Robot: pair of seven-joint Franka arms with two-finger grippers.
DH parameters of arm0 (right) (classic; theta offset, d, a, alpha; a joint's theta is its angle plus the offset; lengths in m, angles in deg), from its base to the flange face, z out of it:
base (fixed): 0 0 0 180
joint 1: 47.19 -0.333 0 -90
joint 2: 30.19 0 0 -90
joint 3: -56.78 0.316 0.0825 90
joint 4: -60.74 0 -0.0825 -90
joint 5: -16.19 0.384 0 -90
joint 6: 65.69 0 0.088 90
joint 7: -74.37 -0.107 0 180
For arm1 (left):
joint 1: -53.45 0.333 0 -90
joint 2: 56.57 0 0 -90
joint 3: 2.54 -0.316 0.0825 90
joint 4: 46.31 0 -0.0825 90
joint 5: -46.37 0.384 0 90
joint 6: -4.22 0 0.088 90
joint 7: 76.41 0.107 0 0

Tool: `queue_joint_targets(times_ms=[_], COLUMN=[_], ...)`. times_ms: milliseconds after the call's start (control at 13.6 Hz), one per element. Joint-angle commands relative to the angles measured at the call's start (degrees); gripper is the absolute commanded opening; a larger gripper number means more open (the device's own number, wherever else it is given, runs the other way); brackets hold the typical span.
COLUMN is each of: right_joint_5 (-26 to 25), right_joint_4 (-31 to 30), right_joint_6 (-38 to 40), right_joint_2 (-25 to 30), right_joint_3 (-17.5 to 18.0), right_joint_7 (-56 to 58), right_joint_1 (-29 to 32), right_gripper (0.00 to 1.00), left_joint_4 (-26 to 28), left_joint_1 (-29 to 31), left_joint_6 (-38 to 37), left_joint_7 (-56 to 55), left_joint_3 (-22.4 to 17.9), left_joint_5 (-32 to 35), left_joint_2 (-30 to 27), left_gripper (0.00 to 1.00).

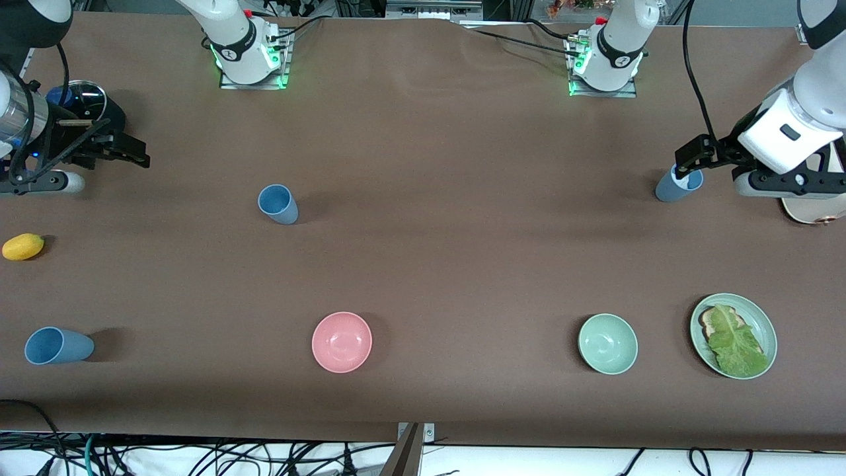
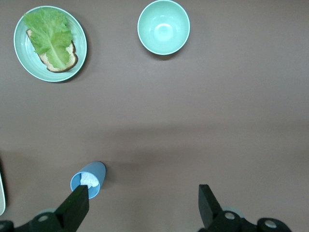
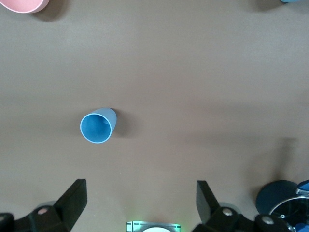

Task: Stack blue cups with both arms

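From the front view, the risk sits mainly at the left arm's end of the table: the left gripper (image 1: 691, 158) hangs with its fingers spread wide right over the rim of the slate blue cup (image 1: 677, 184), so a descent that is off-centre could clip the rim and tip or skid the light tumbler rather than straddle it. The right gripper (image 1: 135, 153) hovers at the right arm's end, also spread wide and empty, well apart from the sky blue cup (image 1: 278, 203) that stands upright toward the table's middle; a long reach to it leaves room for misalignment, and a push from one finger would slide it. A third blue cup (image 1: 58, 346) stands at the right arm's end close to the front camera, with a yellow fruit (image 1: 23, 246) between it and the right gripper; choosing the wrong cup is a further hazard. The pink bowl (image 1: 342, 342), the pale green bowl (image 1: 608, 343) and the plate with lettuce on bread (image 1: 733, 326) lie well clear of both grippers. In the left wrist view, the slate blue cup (image 2: 88, 179) shows just at the tip of one finger (image 2: 75, 208), not centred between the pair, and something whitish sits inside it, which may keep another cup from seating fully. In the right wrist view, the sky blue cup (image 3: 98, 126) stands ahead of the wide-open fingers (image 3: 72, 200), nearer to one of them than to the midline, so closing from here would catch nothing.
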Motion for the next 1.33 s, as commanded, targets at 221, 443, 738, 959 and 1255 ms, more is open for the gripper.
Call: queue_joint_targets(times_ms=[221, 443, 738, 959, 1255], right_joint_5=[-0.14, 0.04, 0.04, 0.04, 0.04], right_joint_4=[1.75, 1.75, 1.66, 1.66, 1.66], right_joint_6=[1.42, 1.42, 1.42, 1.42, 1.42], right_joint_2=[-0.49, -0.49, -0.57, -0.57, -0.57], right_joint_3=[0.22, 0.22, 0.13, 0.13, 0.13], right_joint_7=[0.33, -0.11, -0.20, -0.20, -0.28], right_joint_1=[0.04, 0.04, 0.13, 0.13, 0.13], right_gripper=[1.00, 1.00, 1.00, 1.00, 1.00], left_joint_4=[2.24, 1.81, 1.19, 0.40, 0.13], left_joint_1=[1.29, 1.29, 1.20, 1.29, 1.20], left_joint_6=[1.25, 1.25, 1.17, 0.73, -0.32], left_joint_7=[0.43, 0.34, 0.34, 0.07, -0.27], left_joint_3=[0.55, 0.55, 0.37, 0.28, 0.37], left_joint_5=[0.68, 0.68, 0.68, 0.59, 0.59], left_joint_2=[-2.30, -1.87, -1.16, -1.16, -1.25], left_gripper=[1.00, 1.00, 1.00, 1.00, 1.00])
